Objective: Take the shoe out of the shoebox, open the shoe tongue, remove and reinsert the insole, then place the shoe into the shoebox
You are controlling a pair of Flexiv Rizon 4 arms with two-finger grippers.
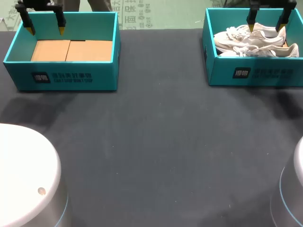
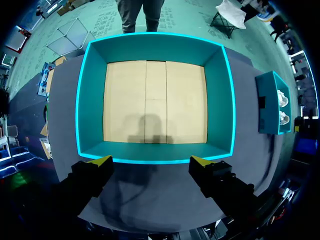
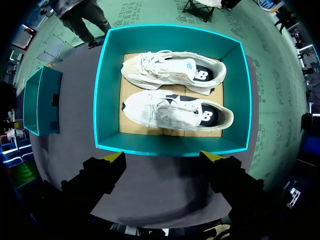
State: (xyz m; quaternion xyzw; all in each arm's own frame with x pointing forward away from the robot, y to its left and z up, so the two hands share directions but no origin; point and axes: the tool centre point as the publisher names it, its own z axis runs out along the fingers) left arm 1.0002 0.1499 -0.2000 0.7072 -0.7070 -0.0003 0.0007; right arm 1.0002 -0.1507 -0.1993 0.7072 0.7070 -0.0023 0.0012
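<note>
Two shoes (image 3: 176, 111), seemingly sideways, in shoebox (image 3: 170, 144)

A table (image 1: 161, 132) with a dark grey top is carrying two open teal boxes, each sitting directly on its surface by the far edge. The left box (image 1: 66, 78) is standing upright near the far left corner, its brown cardboard floor showing. The right box (image 1: 255, 73) is standing upright near the far right corner. They are sitting well apart, the dark surface stretching between them, and both are turning a printed wall toward the near side
</note>
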